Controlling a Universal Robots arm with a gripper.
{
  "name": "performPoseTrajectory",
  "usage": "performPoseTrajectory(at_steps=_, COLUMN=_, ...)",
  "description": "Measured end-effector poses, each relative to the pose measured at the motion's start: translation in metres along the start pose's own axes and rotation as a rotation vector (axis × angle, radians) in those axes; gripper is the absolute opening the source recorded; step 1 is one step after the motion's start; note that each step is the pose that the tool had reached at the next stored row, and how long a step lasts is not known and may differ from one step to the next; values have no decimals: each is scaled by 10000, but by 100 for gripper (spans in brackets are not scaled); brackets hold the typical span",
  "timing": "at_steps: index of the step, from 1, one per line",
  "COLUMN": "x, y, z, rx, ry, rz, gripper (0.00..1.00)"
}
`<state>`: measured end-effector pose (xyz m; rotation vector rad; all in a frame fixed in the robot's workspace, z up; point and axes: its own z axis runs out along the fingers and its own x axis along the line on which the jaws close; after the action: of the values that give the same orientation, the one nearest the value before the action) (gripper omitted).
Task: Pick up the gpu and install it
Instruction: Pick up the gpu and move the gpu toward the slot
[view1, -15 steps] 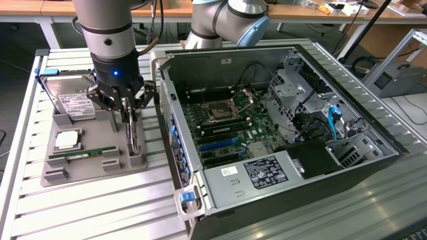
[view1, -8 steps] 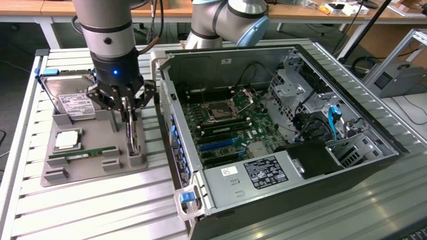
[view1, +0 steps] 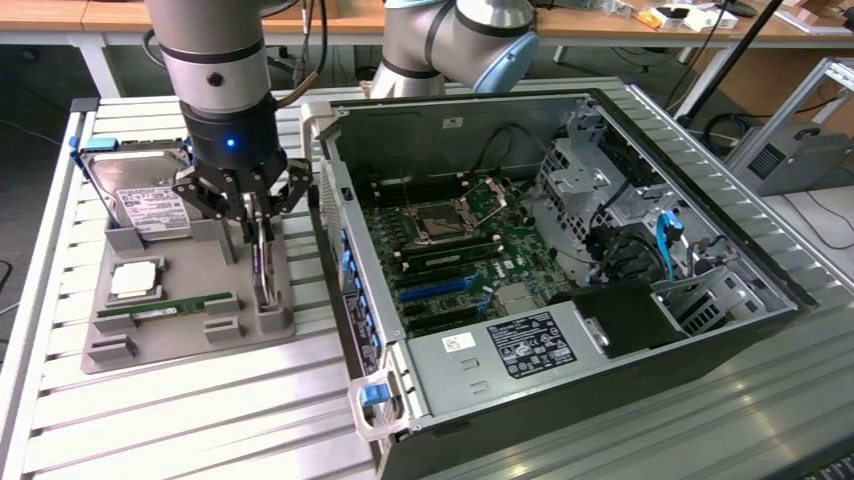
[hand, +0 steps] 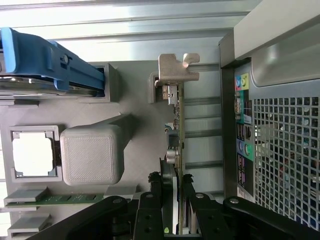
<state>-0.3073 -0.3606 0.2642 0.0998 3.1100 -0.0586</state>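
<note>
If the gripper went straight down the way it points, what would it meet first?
The gpu, standing on edge in the gray holder directly beneath the gripper; it may already be touching.

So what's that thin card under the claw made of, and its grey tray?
The thin dark card looks like circuit board, small parts along it, with a shiny bare-metal end bracket. The matte grey tray is probably plastic: its block shows fine ridges.

Open computer case on slatted table, hard drive, RAM stick, CPU in grey tray
</note>
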Motion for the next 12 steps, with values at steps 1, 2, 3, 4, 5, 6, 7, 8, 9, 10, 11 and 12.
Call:
performPoseTrajectory(at_steps=1, x=0, y=0, z=-2, rx=0, ry=0, rz=0, gripper=27)
performPoseTrajectory(at_steps=2, x=0, y=0, z=-3, rx=0, ry=0, rz=0, gripper=27)
performPoseTrajectory(at_steps=3, x=0, y=0, z=-8, rx=0, ry=1, rz=0, gripper=27)
performPoseTrajectory(at_steps=4, x=0, y=-1, z=-10, rx=0, ry=0, rz=0, gripper=27)
performPoseTrajectory(at_steps=5, x=0, y=0, z=-10, rx=-1, ry=-1, rz=0, gripper=27)
performPoseTrajectory(at_steps=6, x=-1, y=-1, z=-22, rx=0, ry=0, rz=0, gripper=27)
performPoseTrajectory(at_steps=7, x=-1, y=-1, z=-35, rx=0, ry=0, rz=-1, gripper=27)
performPoseTrajectory(at_steps=8, x=-1, y=-1, z=-37, rx=0, ry=0, rz=0, gripper=27)
performPoseTrajectory(at_steps=9, x=-1, y=-2, z=-39, rx=0, ry=0, rz=-1, gripper=27)
performPoseTrajectory(at_steps=10, x=-1, y=-2, z=-42, rx=1, ry=0, rz=-1, gripper=27)
performPoseTrajectory(at_steps=11, x=-1, y=-2, z=-45, rx=1, ry=0, rz=0, gripper=27)
performPoseTrajectory(at_steps=12, x=-2, y=-2, z=-47, rx=0, ry=-1, rz=0, gripper=27)
